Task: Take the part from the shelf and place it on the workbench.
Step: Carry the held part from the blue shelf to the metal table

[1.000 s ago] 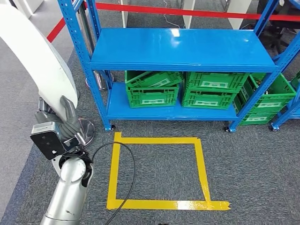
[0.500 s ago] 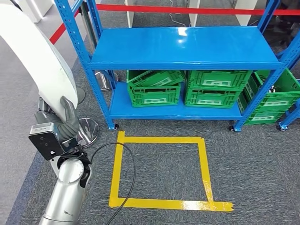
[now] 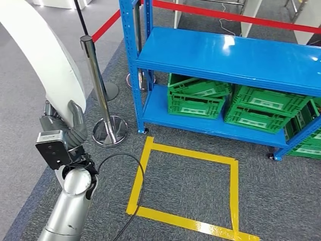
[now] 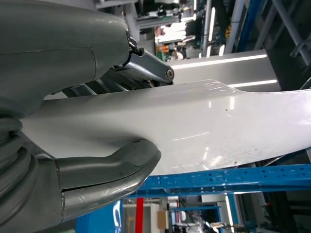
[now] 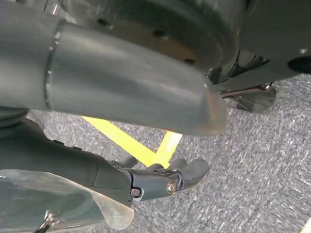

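Here the part (image 3: 41, 60), a big curved white panel, is up at the robot's left side, rising from the left robot hand (image 3: 73, 128) toward the upper left corner of the head view. Left robot hand is clamped on the part's lower edge, grey thumb over the near face. In the left wrist view the thumb (image 4: 110, 170) lies along one side of the white panel (image 4: 205, 131) and the darker fingers (image 4: 146, 65) press on the other side, so the panel sits squeezed between them. Silver left arm (image 3: 70, 211) comes up from below, wrist camera box (image 3: 53, 148) just beside the hand, black cable (image 3: 132, 186) looping off the arm across the floor.

Right robot hand (image 5: 121, 141): seen close in the right wrist view, hanging above grey carpet (image 5: 264, 170) with a strip of yellow tape (image 5: 146, 150) under it; thick thumb across the frame, darker fingers below. Cannot tell if its fingers are apart or together.

Ahead, blue shelf (image 3: 234, 55), top level bare. Lower level holds green crates (image 3: 196, 98), one tilted on top of another at the left, more stacked to the right (image 3: 265, 108). Yellow tape rectangle (image 3: 145, 165) on the carpet in front of the shelf. Chrome stanchion post (image 3: 100, 90) with round base stands near the shelf's left upright, red barrier tape (image 3: 234, 17) runs behind.
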Available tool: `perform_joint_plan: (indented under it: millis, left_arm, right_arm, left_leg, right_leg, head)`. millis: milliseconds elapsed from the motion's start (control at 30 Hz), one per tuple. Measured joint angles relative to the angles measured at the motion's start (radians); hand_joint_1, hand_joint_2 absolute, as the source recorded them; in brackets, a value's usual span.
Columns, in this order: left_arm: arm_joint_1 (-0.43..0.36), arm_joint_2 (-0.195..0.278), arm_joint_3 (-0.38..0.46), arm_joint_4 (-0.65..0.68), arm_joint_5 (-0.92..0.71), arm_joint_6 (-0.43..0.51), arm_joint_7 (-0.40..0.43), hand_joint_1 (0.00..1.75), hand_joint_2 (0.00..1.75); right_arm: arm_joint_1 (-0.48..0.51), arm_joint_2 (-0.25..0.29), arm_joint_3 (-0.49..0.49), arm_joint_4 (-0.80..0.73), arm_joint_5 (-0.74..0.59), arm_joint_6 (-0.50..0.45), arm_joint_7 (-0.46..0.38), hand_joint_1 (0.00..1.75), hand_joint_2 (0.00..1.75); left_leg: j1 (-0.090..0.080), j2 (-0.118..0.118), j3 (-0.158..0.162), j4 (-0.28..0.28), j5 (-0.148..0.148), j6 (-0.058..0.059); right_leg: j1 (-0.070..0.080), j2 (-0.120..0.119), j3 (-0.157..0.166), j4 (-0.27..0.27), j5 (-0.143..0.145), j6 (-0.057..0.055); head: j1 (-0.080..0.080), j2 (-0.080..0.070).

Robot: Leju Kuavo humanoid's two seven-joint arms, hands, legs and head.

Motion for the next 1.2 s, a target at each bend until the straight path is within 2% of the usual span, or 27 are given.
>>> perform_joint_plan:
  millis: [33, 100, 167, 200, 233, 267, 333, 367, 400, 433, 467, 500, 533, 567, 600, 667, 700, 767, 833, 900, 933, 967, 1000, 1033, 1067, 1133, 1200]
  left_arm:
    - [0.000, 0.006, -0.009, -0.001, -0.002, 0.000, 0.006, 1.75, 1.75]
    - [-0.003, 0.018, -0.031, -0.006, -0.006, 0.000, 0.019, 1.75, 1.75]
    - [-0.009, 0.037, -0.063, -0.015, -0.014, -0.002, 0.042, 1.75, 1.75]
    - [-0.012, 0.050, -0.083, -0.021, -0.021, -0.003, 0.055, 1.75, 1.75]
    - [-0.014, 0.064, -0.104, -0.028, -0.029, -0.004, 0.069, 1.75, 1.75]
    - [-0.015, 0.078, -0.123, -0.034, -0.036, -0.004, 0.078, 1.75, 1.75]
    - [-0.018, 0.098, -0.149, -0.046, -0.044, -0.003, 0.087, 1.75, 1.75]
    - [-0.021, 0.106, -0.160, -0.051, -0.046, -0.003, 0.088, 1.75, 1.75]
    - [-0.023, 0.112, -0.171, -0.056, -0.047, -0.002, 0.089, 1.75, 1.75]
    - [-0.023, 0.119, -0.181, -0.060, -0.049, -0.002, 0.091, 1.75, 1.75]
    - [-0.022, 0.125, -0.189, -0.062, -0.049, -0.001, 0.093, 1.75, 1.75]
    - [-0.021, 0.131, -0.196, -0.064, -0.050, -0.001, 0.097, 1.75, 1.75]
    - [-0.021, 0.136, -0.201, -0.067, -0.050, -0.001, 0.100, 1.75, 1.75]
    - [-0.021, 0.139, -0.204, -0.070, -0.049, 0.000, 0.102, 1.75, 1.75]
    - [-0.022, 0.142, -0.207, -0.074, -0.049, 0.000, 0.103, 1.75, 1.75]
    - [-0.025, 0.145, -0.213, -0.079, -0.049, 0.000, 0.104, 1.75, 1.75]
    - [-0.026, 0.147, -0.216, -0.081, -0.049, 0.000, 0.105, 1.75, 1.75]
    - [-0.025, 0.151, -0.220, -0.083, -0.049, 0.001, 0.105, 1.75, 1.75]
    - [-0.026, 0.156, -0.223, -0.087, -0.049, 0.001, 0.106, 1.75, 1.75]
    - [-0.028, 0.157, -0.226, -0.089, -0.049, 0.002, 0.106, 1.75, 1.75]
    - [-0.027, 0.158, -0.227, -0.089, -0.049, 0.002, 0.106, 1.75, 1.75]
    - [-0.026, 0.159, -0.228, -0.089, -0.049, 0.001, 0.107, 1.75, 1.75]
    - [-0.024, 0.160, -0.228, -0.089, -0.049, 0.001, 0.108, 1.75, 1.75]
    - [-0.022, 0.161, -0.228, -0.089, -0.049, 0.001, 0.110, 1.75, 1.75]
    - [-0.022, 0.161, -0.229, -0.089, -0.049, 0.001, 0.112, 1.75, 1.75]
    - [-0.023, 0.161, -0.229, -0.089, -0.049, 0.001, 0.114, 1.75, 1.75]
    - [-0.024, 0.161, -0.229, -0.088, -0.050, 0.001, 0.115, 1.75, 1.75]
  right_arm:
    - [0.000, -0.001, 0.000, 0.000, -0.001, 0.000, -0.001, 0.00, 0.00]
    - [0.000, -0.002, 0.000, 0.000, -0.005, 0.000, -0.002, 0.00, 0.00]
    - [0.000, -0.002, -0.001, 0.000, -0.008, 0.003, -0.002, 0.00, 0.00]
    - [0.001, -0.002, -0.001, 0.000, -0.008, 0.006, -0.002, 0.00, 0.00]
    - [0.002, -0.002, -0.001, 0.000, -0.008, 0.008, -0.002, 0.00, 0.00]
    - [0.002, -0.002, -0.001, 0.000, -0.007, 0.010, -0.002, 0.00, 0.00]
    - [0.002, -0.002, -0.002, 0.000, -0.006, 0.011, -0.003, 0.00, 0.00]
    - [0.003, -0.001, -0.002, 0.000, -0.006, 0.011, -0.004, 0.00, 0.00]
    - [0.005, -0.001, -0.003, 0.000, -0.006, 0.011, -0.004, 0.00, 0.00]
    - [0.007, -0.001, -0.003, 0.000, -0.007, 0.011, -0.005, 0.00, 0.00]
    - [0.009, -0.001, -0.004, 0.000, -0.008, 0.010, -0.007, 0.00, 0.00]
    - [0.009, -0.001, -0.005, 0.000, -0.009, 0.008, -0.007, 0.00, 0.00]
    - [0.008, 0.000, -0.006, 0.000, -0.012, 0.005, -0.007, 0.00, 0.00]
    - [0.007, 0.002, -0.006, 0.000, -0.014, 0.000, -0.006, 0.00, 0.00]
    - [0.006, 0.004, -0.007, 0.000, -0.015, -0.004, -0.005, 0.00, 0.00]
    - [0.005, 0.006, -0.009, 0.000, -0.017, -0.008, -0.004, 0.00, 0.00]
    - [0.005, 0.007, -0.010, 0.000, -0.017, -0.009, -0.003, 0.00, 0.00]
    - [0.002, 0.009, -0.013, 0.000, -0.017, -0.013, 0.000, 0.00, 0.00]
    - [-0.002, 0.015, -0.015, 0.000, -0.017, -0.019, 0.003, 0.00, 0.00]
    - [-0.003, 0.019, -0.015, 0.000, -0.017, -0.023, 0.008, 0.00, 0.00]
    - [-0.002, 0.021, -0.015, 0.000, -0.017, -0.023, 0.010, 0.00, 0.00]
    - [-0.001, 0.023, -0.016, 0.000, -0.017, -0.024, 0.011, 0.00, 0.00]
    - [0.000, 0.024, -0.016, 0.000, -0.017, -0.025, 0.011, 0.00, 0.00]
    - [0.000, 0.025, -0.016, 0.000, -0.017, -0.025, 0.011, 0.00, 0.00]
    - [0.000, 0.026, -0.016, 0.000, -0.017, -0.026, 0.010, 0.00, 0.00]
    - [-0.001, 0.027, -0.017, 0.000, -0.018, -0.027, 0.006, 0.00, 0.00]
    - [0.000, 0.028, -0.018, 0.000, -0.018, -0.020, -0.004, 0.00, 0.00]
  left_leg:
    - [0.000, -0.014, 0.000, 0.001, 0.000, -0.001]
    - [0.000, -0.040, -0.002, 0.006, 0.000, -0.006]
    - [-0.001, -0.062, -0.013, 0.014, 0.001, -0.015]
    - [0.000, -0.073, -0.019, 0.016, 0.004, -0.022]
    - [0.002, -0.083, -0.023, 0.017, 0.006, -0.028]
    - [0.002, -0.076, -0.027, 0.020, 0.003, -0.034]
    - [0.000, -0.031, -0.048, 0.068, -0.029, -0.045]
    - [0.000, -0.002, -0.071, 0.120, -0.059, -0.050]
    - [0.002, 0.014, -0.101, 0.186, -0.092, -0.054]
    - [0.005, 0.021, -0.129, 0.249, -0.117, -0.057]
    - [0.007, 0.025, -0.147, 0.290, -0.127, -0.059]
    - [0.009, 0.028, -0.148, 0.294, -0.118, -0.061]
    - [0.010, 0.034, -0.128, 0.258, -0.093, -0.060]
    - [0.010, 0.049, -0.095, 0.194, -0.058, -0.058]
    - [0.005, 0.077, -0.057, 0.123, -0.032, -0.055]
    - [-0.003, 0.119, -0.014, 0.033, -0.009, -0.045]
    - [-0.007, 0.124, -0.010, 0.021, -0.011, -0.041]
    - [-0.005, 0.099, -0.014, 0.016, -0.007, -0.029]
    - [0.000, 0.074, -0.015, 0.011, -0.001, -0.017]
    - [0.004, 0.049, -0.018, 0.010, 0.003, -0.009]
    - [0.003, 0.035, -0.019, 0.011, 0.004, -0.007]
    - [0.002, 0.020, -0.020, 0.011, 0.005, -0.006]
    - [0.002, 0.004, -0.020, 0.012, 0.005, -0.005]
    - [0.002, -0.012, -0.019, 0.013, 0.005, -0.006]
    - [0.002, -0.027, -0.019, 0.014, 0.005, -0.006]
    - [0.002, -0.054, -0.023, 0.020, 0.005, -0.011]
    - [0.006, -0.078, -0.034, 0.023, 0.009, -0.023]
  right_leg:
    - [-0.001, 0.004, 0.021, -0.048, 0.034, -0.001]
    - [-0.006, 0.041, 0.085, -0.186, 0.100, -0.004]
    - [-0.011, 0.073, 0.125, -0.264, 0.116, -0.007]
    - [-0.010, 0.075, 0.131, -0.271, 0.111, -0.010]
    - [-0.011, 0.064, 0.134, -0.275, 0.111, -0.014]
    - [-0.011, 0.053, 0.135, -0.276, 0.113, -0.019]
    - [-0.013, 0.029, 0.138, -0.281, 0.116, -0.032]
    - [-0.013, 0.016, 0.138, -0.281, 0.116, -0.036]
    - [-0.012, 0.002, 0.138, -0.281, 0.115, -0.039]
    - [-0.012, -0.014, 0.138, -0.281, 0.113, -0.041]
    - [-0.012, -0.029, 0.138, -0.281, 0.112, -0.042]
    - [-0.011, -0.044, 0.139, -0.281, 0.112, -0.042]
    - [-0.011, -0.058, 0.140, -0.281, 0.111, -0.041]
    - [-0.011, -0.070, 0.142, -0.281, 0.109, -0.039]
    - [-0.009, -0.082, 0.145, -0.280, 0.106, -0.035]
    - [-0.002, -0.104, 0.149, -0.278, 0.101, -0.025]
    - [0.000, -0.115, 0.150, -0.278, 0.100, -0.020]
    - [-0.001, -0.131, 0.152, -0.279, 0.094, -0.010]
    - [-0.004, -0.088, 0.138, -0.244, 0.064, 0.000]
    - [-0.006, -0.024, 0.084, -0.124, 0.000, 0.003]
    - [-0.006, -0.010, 0.049, -0.052, -0.028, 0.003]
    - [-0.005, -0.004, 0.021, 0.001, -0.041, 0.003]
    - [-0.005, -0.001, 0.009, 0.017, -0.033, 0.002]
    - [-0.005, 0.003, 0.018, -0.011, -0.004, 0.000]
    - [-0.006, 0.012, 0.044, -0.073, 0.037, -0.003]
    - [-0.012, 0.066, 0.102, -0.209, 0.095, -0.009]
    - [-0.014, 0.104, 0.129, -0.265, 0.102, -0.012]
  head:
    - [0.000, 0.000]
    - [0.000, 0.000]
    - [-0.001, 0.000]
    - [-0.001, 0.000]
    - [-0.001, 0.000]
    - [-0.001, 0.000]
    - [-0.009, 0.000]
    - [-0.013, 0.000]
    - [-0.017, 0.000]
    - [-0.017, 0.000]
    - [-0.017, 0.000]
    - [-0.017, 0.000]
    - [-0.017, 0.000]
    - [-0.017, 0.000]
    - [-0.018, 0.000]
    - [-0.018, 0.000]
    - [-0.017, 0.000]
    - [-0.016, 0.000]
    - [-0.013, 0.000]
    - [-0.008, 0.000]
    - [-0.006, 0.000]
    - [-0.006, 0.000]
    - [-0.006, 0.000]
    - [-0.006, 0.000]
    - [-0.006, 0.000]
    - [-0.007, 0.000]
    - [-0.007, 0.000]
